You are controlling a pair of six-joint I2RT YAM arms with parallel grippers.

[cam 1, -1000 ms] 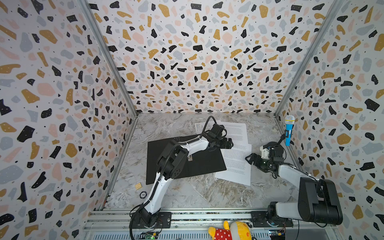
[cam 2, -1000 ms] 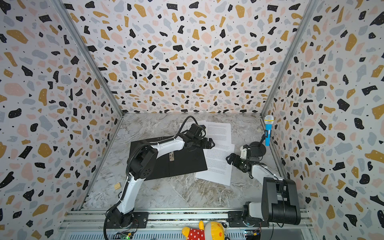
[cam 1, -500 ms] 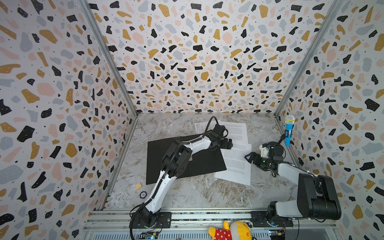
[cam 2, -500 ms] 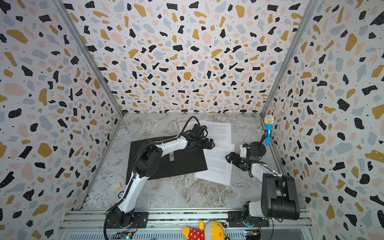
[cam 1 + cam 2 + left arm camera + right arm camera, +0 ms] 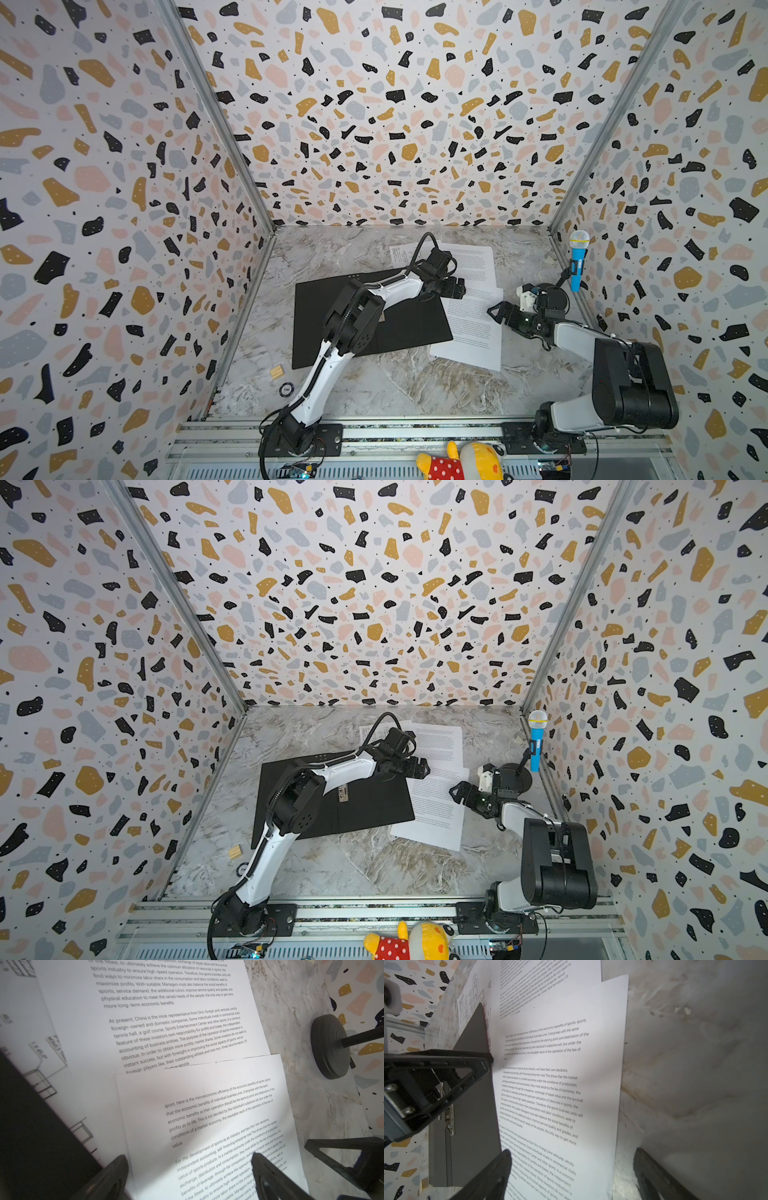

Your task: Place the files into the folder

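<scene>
Nearest, the near printed sheet [image 5: 469, 332] lies flat on the tabletop [image 5: 395, 386], its edge against the open folder [image 5: 407, 328], black inside up. The right hand [image 5: 496, 312] is seen wide open and empty at its outer edge. The left hand [image 5: 455, 288], likewise open and empty, is just beyond. Farther off lie the far printed sheet [image 5: 476, 259] and the drawing sheet [image 5: 401, 252]. Nothing looks filed yet: an edge must be caught and slid onto the folder.

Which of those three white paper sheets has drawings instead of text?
The far-left white sheet, at the open black folder's far corner: it bears line drawings, while the other two sheets carry only printed text.
</scene>
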